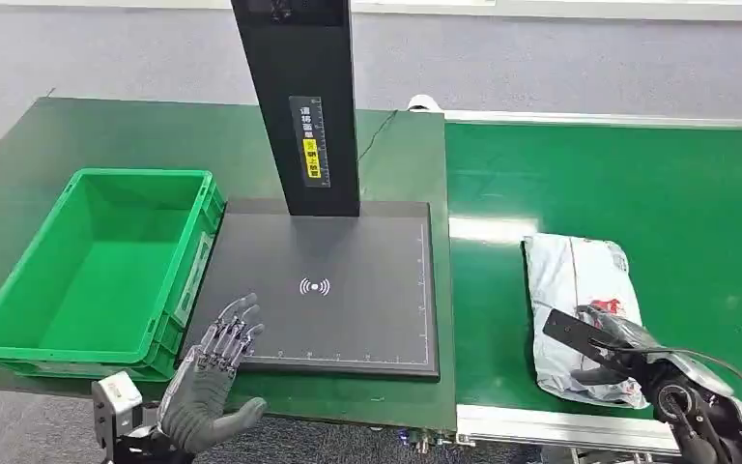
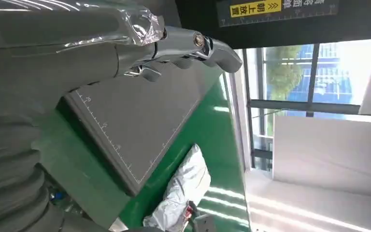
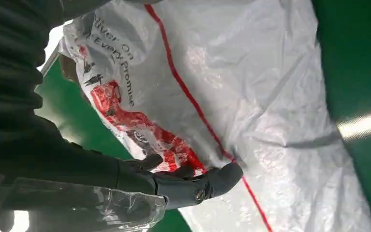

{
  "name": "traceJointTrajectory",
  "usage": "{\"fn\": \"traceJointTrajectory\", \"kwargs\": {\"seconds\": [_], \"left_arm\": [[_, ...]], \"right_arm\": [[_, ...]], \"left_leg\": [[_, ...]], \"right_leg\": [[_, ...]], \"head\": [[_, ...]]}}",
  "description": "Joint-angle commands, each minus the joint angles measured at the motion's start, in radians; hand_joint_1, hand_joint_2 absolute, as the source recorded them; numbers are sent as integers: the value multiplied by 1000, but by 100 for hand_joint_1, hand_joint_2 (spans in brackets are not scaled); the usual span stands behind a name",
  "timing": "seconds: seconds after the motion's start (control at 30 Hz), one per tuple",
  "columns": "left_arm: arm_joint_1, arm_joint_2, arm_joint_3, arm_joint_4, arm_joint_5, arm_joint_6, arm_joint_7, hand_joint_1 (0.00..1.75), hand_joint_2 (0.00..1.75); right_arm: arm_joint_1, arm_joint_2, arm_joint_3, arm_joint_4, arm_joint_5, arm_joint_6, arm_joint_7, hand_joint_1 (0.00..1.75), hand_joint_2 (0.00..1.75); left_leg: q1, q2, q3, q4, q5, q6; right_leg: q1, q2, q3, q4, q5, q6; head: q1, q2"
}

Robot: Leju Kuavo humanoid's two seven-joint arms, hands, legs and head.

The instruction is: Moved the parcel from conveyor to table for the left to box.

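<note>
parcel (image 1: pixel 576 300) lies on the conveyor (image 1: pixel 638 184) right of the scanner pad (image 1: pixel 348 290), right robot hand (image 1: pixel 613 343) touching it, grip unclear; left robot hand (image 1: pixel 217 372) fingers apart, empty.

There was one parcel (image 1: pixel 578 314), a white plastic mailer with red print, lying under the right hand's fingers (image 3: pixel 222 176). One green crate (image 1: pixel 97 271) stood just left of the left hand's fingers (image 1: pixel 235 329), and one black scanner pad (image 1: pixel 348 290) lay beneath them. One dark post (image 1: pixel 299 106) rose from the pad.
</note>
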Motion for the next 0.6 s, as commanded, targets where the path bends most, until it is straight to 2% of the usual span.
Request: {"fn": "traceJointTrajectory", "kwargs": {"seconds": [0.03, 0.27, 0.6], "left_arm": [[-19, 19, 2, 48, -1, -1, 6, 0, 175], [-31, 20, -4, 54, 4, 1, 15, 0, 175], [-29, 27, -13, 55, 10, 12, 16, 0, 175]], "right_arm": [[-45, 1, 114, 49, 2, 21, 2, 0, 175], [-63, -16, 199, 74, 30, 36, 16, 0, 175], [-54, -95, 279, 29, 42, 56, 11, 0, 175]], "left_leg": [[0, 3, 1, -1, 0, 0], [0, 4, 2, -2, 1, 0], [0, 1, 1, -1, 0, 0]], "right_leg": [[0, 2, 0, -1, 1, -1], [1, 2, 1, -3, 2, -1], [0, 0, 1, -1, 0, 0]], "head": [[0, 0], [0, 0], [0, 0]]}}
